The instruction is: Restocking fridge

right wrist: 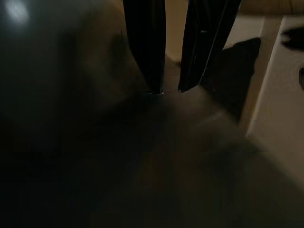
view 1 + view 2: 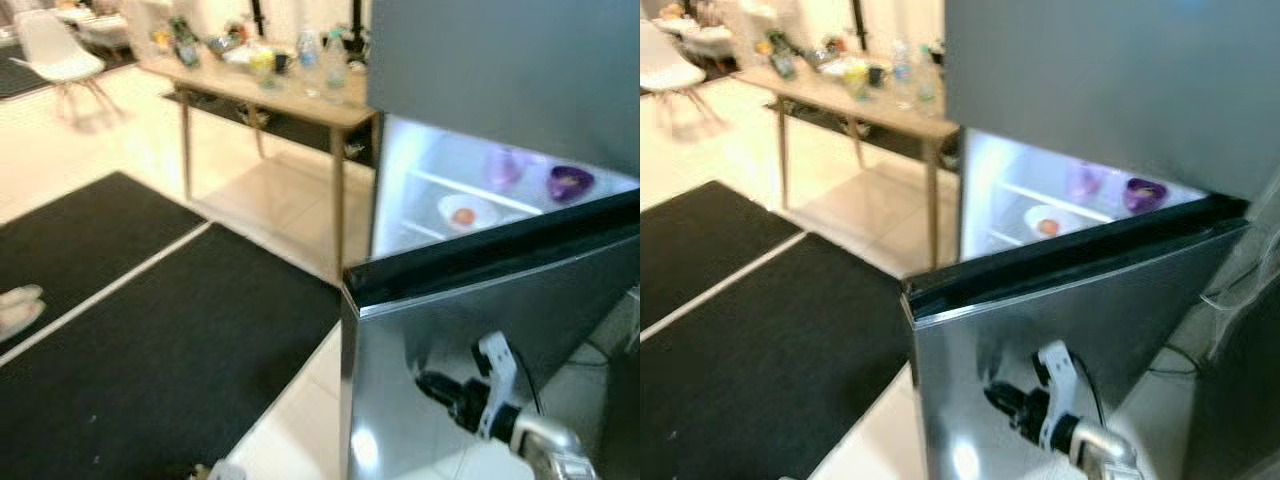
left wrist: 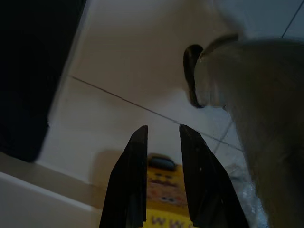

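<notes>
Silver fridge door (image 2: 470,340), purple bowl (image 2: 570,182)

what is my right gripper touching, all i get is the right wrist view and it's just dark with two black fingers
Observer: The right gripper is at the outer face of the open fridge door; contact can't be confirmed.
Operator: is the fridge lit inside
Observer: Yes, and a white bowl holding something orange sits on a shelf.
Operator: anything else in there
Observer: A purple bowl on the shelf above.
Operator: where's my left gripper
Observer: The left gripper points down at pale floor tiles, jaws apart, with a yellow package beyond them.
</notes>
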Robot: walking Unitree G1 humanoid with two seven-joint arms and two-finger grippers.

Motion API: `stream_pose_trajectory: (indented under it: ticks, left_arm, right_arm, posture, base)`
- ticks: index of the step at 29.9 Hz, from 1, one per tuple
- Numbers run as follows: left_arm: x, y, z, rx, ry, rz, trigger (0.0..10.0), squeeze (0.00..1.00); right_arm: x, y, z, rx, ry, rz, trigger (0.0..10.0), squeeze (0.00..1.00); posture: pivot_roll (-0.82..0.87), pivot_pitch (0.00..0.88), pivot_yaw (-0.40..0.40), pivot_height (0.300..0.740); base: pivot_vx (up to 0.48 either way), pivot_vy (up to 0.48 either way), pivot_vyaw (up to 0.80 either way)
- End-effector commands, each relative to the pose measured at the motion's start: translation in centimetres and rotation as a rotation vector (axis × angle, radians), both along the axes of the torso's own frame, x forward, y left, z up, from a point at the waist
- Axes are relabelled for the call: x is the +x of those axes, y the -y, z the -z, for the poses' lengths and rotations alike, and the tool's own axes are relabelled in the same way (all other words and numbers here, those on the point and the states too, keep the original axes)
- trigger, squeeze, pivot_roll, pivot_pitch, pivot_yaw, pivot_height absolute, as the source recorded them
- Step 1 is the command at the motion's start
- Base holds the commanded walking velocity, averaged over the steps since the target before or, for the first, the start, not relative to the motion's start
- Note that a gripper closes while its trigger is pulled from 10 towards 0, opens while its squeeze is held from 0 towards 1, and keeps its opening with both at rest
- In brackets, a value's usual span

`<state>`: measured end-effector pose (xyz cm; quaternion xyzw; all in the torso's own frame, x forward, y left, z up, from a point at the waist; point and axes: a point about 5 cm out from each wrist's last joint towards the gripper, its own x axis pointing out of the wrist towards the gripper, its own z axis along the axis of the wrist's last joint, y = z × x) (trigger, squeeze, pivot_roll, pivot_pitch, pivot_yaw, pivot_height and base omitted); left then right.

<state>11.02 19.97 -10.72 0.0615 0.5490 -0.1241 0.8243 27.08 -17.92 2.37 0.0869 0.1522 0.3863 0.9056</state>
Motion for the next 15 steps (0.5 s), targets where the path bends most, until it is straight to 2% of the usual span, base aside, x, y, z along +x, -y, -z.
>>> stream_pose_trajectory:
  ticks: [1, 2, 3, 5, 6, 7, 10, 12, 13, 14, 15]
  left_arm:
    - [-0.1, 0.7, 0.1, -0.019, -0.009, 0.007, 10.0, 0.0]
    - [-0.2, 0.7, 0.2, -0.019, -0.01, 0.008, 10.0, 0.0]
    - [-0.2, 0.7, 0.2, -0.019, -0.01, 0.008, 10.0, 0.0]
    - [-0.2, 0.8, 0.2, -0.02, -0.01, 0.007, 10.0, 0.0]
    - [-0.2, 0.8, 0.2, -0.02, -0.01, 0.007, 10.0, 0.0]
    - [-0.2, 0.8, 0.2, -0.021, -0.01, 0.005, 10.0, 0.0]
    - [-0.3, 0.8, 0.2, -0.021, -0.01, 0.004, 10.0, 0.0]
    - [-0.3, 0.7, 0.2, -0.021, -0.011, 0.002, 10.0, 0.0]
    - [-0.3, 0.7, 0.2, -0.02, -0.011, 0.001, 10.0, 0.0]
    - [-0.3, 0.7, 0.2, -0.02, -0.011, 0.001, 10.0, 0.0]
    - [-0.3, 0.6, 0.2, -0.02, -0.011, -0.001, 10.0, 0.0]
  right_arm:
    - [0.6, -0.5, -0.8, -0.006, 0.042, -0.027, 10.0, 0.0]
    - [2.0, -1.7, -2.3, -0.013, 0.106, -0.056, 10.0, 0.0]
    - [2.0, -1.7, -2.3, -0.013, 0.106, -0.056, 10.0, 0.0]
    - [3.4, -3.0, -3.8, -0.02, 0.167, -0.086, 10.0, 0.0]
    - [3.4, -3.0, -3.8, -0.02, 0.167, -0.086, 10.0, 0.0]
    - [5.3, -4.6, -5.8, -0.065, 0.25, -0.088, 10.0, 0.0]
    - [6.0, -5.1, -6.6, -0.085, 0.28, -0.081, 10.0, 0.0]
    - [8.6, -6.0, -9.1, -0.184, 0.362, 0.048, 10.0, 0.0]
    - [9.4, -6.3, -10.2, -0.221, 0.395, 0.099, 10.0, 0.0]
    - [9.4, -6.3, -10.2, -0.221, 0.395, 0.099, 10.0, 0.0]
    - [11.3, -6.2, -13.5, -0.366, 0.547, 0.226, 10.0, 0.0]
  posture:
    - [-0.06, 0.0, -0.016, 0.74]
    - [-0.05, 0.0, -0.017, 0.74]
    - [-0.05, 0.0, -0.017, 0.74]
    - [-0.05, 0.0, -0.017, 0.74]
    - [-0.05, 0.0, -0.017, 0.74]
    - [-0.05, 0.0, -0.019, 0.74]
    - [-0.05, 0.0, -0.019, 0.74]
    - [-0.04, 0.0, -0.019, 0.74]
    - [-0.04, 0.0, -0.019, 0.74]
    - [-0.04, 0.0, -0.019, 0.74]
    - [-0.04, 0.0, -0.019, 0.74]
  base:
    - [0.0, 0.0, 0.79]
    - [0.0, 0.0, 0.79]
    - [0.0, 0.0, 0.79]
    - [0.0, 0.0, 0.79]
    - [0.0, 0.0, 0.79]
    - [0.0, 0.0, 0.79]
    - [0.0, 0.0, 0.79]
    - [0.0, 0.0, 0.0]
    - [0.0, 0.0, 0.0]
    - [0.0, 0.0, 0.0]
    - [0.0, 0.0, 0.0]
